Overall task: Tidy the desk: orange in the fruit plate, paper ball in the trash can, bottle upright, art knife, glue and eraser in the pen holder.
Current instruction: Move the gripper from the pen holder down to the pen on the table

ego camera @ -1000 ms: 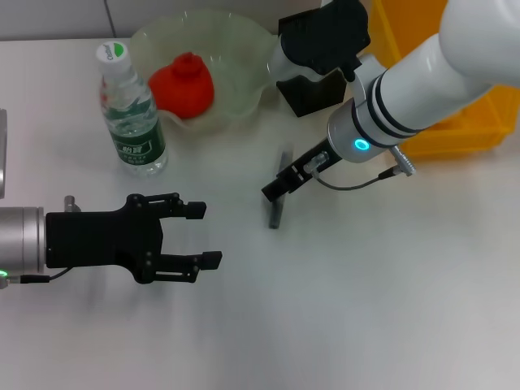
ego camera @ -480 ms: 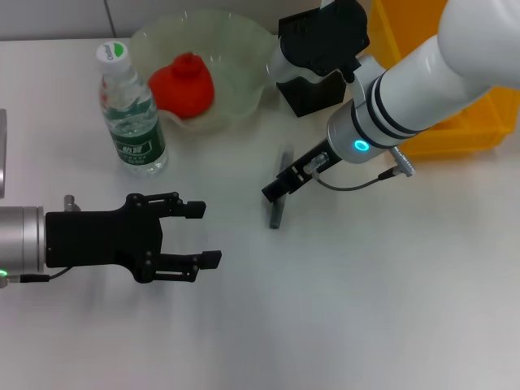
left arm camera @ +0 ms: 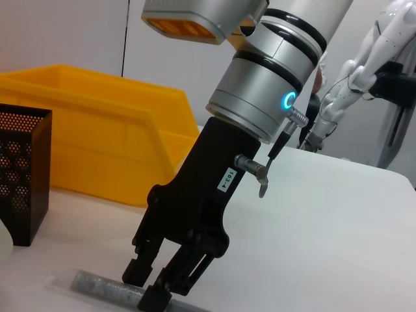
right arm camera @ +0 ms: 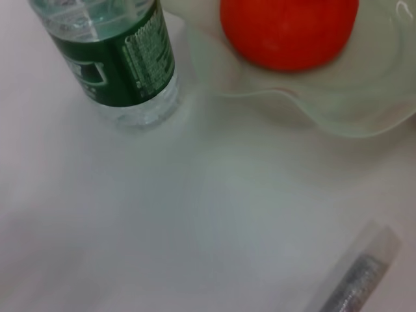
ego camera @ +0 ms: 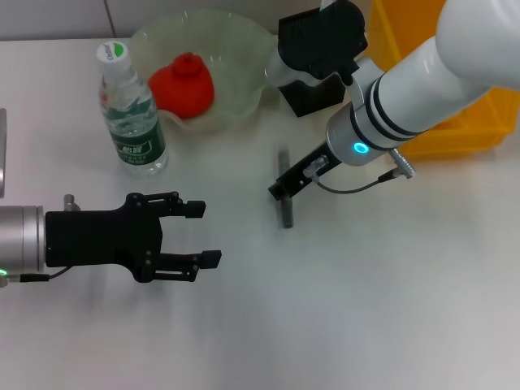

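Observation:
The grey glue (ego camera: 285, 213) lies flat on the white desk, with my right gripper (ego camera: 280, 191) lowered onto its middle and closing on it. The left wrist view shows those fingers (left arm camera: 160, 294) straddling the glue (left arm camera: 97, 286). My left gripper (ego camera: 209, 235) hovers open and unloaded at the front left. In the pale-green fruit plate (ego camera: 244, 49) sits the orange (ego camera: 183, 85). The bottle (ego camera: 132, 118) stands upright beside it. The black mesh pen holder (ego camera: 315, 93) is partly hidden behind my right wrist. No art knife, eraser or paper ball is in view.
The yellow trash can (ego camera: 455, 130) stands at the back right, behind my right forearm. A grey object (ego camera: 2, 154) pokes in at the left edge. In the right wrist view, the bottle (right arm camera: 123, 58), orange (right arm camera: 286, 29) and glue (right arm camera: 357, 279) appear.
My right gripper shifted slightly to the right, and the glue's near end swung right with it. The left arm stayed still.

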`<state>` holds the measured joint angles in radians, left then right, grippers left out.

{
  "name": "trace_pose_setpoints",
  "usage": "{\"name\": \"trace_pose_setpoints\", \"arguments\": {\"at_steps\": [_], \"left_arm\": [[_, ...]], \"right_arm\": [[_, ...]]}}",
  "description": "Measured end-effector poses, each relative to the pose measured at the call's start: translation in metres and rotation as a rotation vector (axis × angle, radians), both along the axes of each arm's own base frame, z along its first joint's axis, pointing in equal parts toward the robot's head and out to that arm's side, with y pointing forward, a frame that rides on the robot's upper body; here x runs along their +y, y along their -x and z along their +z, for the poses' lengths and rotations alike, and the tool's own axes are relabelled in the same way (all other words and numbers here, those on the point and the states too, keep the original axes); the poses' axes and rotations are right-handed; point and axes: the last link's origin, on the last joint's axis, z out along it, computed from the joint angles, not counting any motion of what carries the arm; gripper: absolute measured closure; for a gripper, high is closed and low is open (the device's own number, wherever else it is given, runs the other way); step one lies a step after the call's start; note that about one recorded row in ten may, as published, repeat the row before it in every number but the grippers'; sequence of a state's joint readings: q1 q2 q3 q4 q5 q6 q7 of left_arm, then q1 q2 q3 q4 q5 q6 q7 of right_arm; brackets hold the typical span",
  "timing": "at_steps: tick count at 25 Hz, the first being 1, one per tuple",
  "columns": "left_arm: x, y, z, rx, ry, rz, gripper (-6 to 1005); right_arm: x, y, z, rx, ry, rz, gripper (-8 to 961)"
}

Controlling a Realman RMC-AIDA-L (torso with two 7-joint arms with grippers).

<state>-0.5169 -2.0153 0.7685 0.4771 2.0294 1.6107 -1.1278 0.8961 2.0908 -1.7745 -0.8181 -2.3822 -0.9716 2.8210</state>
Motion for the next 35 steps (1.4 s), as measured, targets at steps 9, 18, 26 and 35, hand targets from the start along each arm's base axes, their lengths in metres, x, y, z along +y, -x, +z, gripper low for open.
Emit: {"name": "trace_pose_setpoints", "arguments": {"at_steps": [9, 18, 26, 35], "left_arm": [[0.0002, 0.0005, 0.001, 0.002, -0.001, 0.0, 186], [0.0004, 0.0009, 0.0018, 0.003, -0.001, 0.0, 186], [0.0018, 0.0008, 0.0036, 0.008, -0.006, -0.004, 187], [0.0026, -0.0005, 0.003, 0.007, -0.007, -0.004, 186]], "right_arm": [[-0.0007, 0.0, 0.0001, 0.0, 0.004, -0.004, 558], [-0.0021, -0.001, 0.0, -0.006, 0.013, -0.009, 575], [-0.0013, -0.0027, 0.0024, -0.012, 0.013, -0.015, 715], [-0.0009, -0.0035, 0.003, -0.02, 0.012, -0.011, 731]]}}
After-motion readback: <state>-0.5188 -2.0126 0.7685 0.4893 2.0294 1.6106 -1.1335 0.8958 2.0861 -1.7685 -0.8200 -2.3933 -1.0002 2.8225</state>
